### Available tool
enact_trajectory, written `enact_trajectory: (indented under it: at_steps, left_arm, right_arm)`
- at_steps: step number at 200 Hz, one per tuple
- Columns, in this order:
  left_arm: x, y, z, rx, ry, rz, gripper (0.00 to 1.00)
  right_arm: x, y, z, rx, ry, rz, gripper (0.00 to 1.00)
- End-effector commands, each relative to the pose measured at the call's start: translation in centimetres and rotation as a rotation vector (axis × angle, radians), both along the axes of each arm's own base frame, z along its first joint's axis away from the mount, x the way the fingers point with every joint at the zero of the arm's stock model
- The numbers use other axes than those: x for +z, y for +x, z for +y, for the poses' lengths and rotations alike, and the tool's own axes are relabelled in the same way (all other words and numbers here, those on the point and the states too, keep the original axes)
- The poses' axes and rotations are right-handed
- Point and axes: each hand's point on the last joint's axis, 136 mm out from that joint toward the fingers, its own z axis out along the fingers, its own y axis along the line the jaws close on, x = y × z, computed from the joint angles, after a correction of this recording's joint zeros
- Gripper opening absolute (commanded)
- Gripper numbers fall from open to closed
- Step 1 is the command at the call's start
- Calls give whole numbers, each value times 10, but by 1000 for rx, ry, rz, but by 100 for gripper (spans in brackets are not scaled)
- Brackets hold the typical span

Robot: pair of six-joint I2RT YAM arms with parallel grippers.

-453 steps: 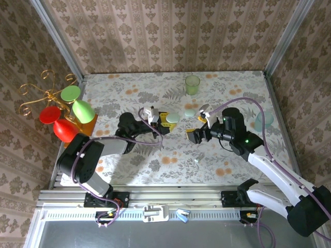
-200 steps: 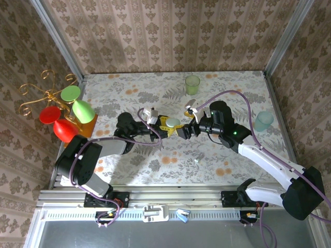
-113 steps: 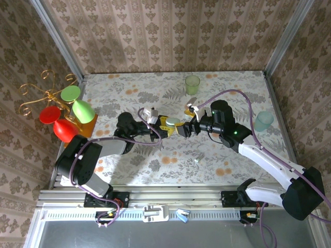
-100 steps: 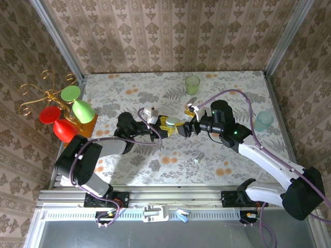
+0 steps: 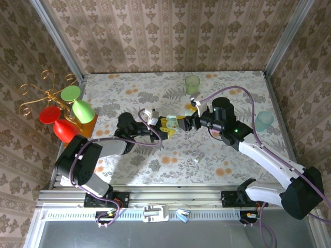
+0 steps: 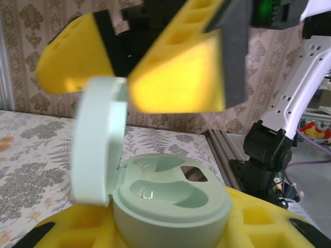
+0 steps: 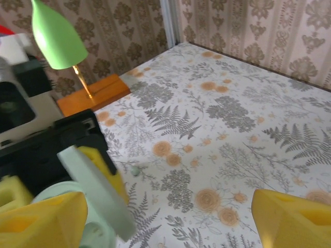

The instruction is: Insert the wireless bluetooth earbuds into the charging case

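Note:
The mint-green charging case sits between the yellow foam pads of my left gripper, which is shut on it. Its lid stands upright on the left, and both hollows in the case are empty. In the top view the case is at mid-table, with my left gripper on it. My right gripper is open right beside the lid, with one pad on each side of it. A tiny mint earbud lies on the tablecloth beyond the lid. My right gripper holds nothing.
A green cup stands at the back and a pale blue cup at the right. A stand with red and green glasses occupies the left edge. Another tiny mint speck lies on the cloth near the front. Patterned walls enclose the table.
My right gripper came in from the right to the case. The lid, flat one second ago, now stands raised. My left gripper kept its grip and barely moved.

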Motion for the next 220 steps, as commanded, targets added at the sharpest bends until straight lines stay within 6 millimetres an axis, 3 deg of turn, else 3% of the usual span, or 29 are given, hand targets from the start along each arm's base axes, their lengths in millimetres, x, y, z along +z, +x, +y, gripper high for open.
enact_trajectory:
  at_steps: [1,27,68,98,115,140,163,185,220]
  left_arm:
    - [9,-13,3,-49,-26,-65,28]
    - [8,-11,3,-39,-26,-62,28]
    - [6,-1,6,22,-31,-73,29]
    - [10,6,10,80,-44,-100,30]
    - [12,10,15,119,-50,-114,30]
    - [15,16,23,166,-56,-126,30]
    - [17,17,26,183,-60,-139,30]
    - [17,18,27,190,-62,-144,30]
    - [17,18,27,192,-61,-147,30]
  right_arm:
    - [7,12,-5,-60,4,-6,83]
    - [11,6,-4,-37,11,-3,84]
    - [32,-25,-1,65,82,-42,91]
    - [35,-34,-27,-68,130,-29,96]
    - [25,-36,-51,-206,149,37,99]
    - [-4,-40,-93,-454,172,184,99]
    - [-48,-50,-124,-648,205,395,92]
    - [-97,-67,-129,-722,246,647,85]
    - [-152,-91,-108,-721,357,969,80]
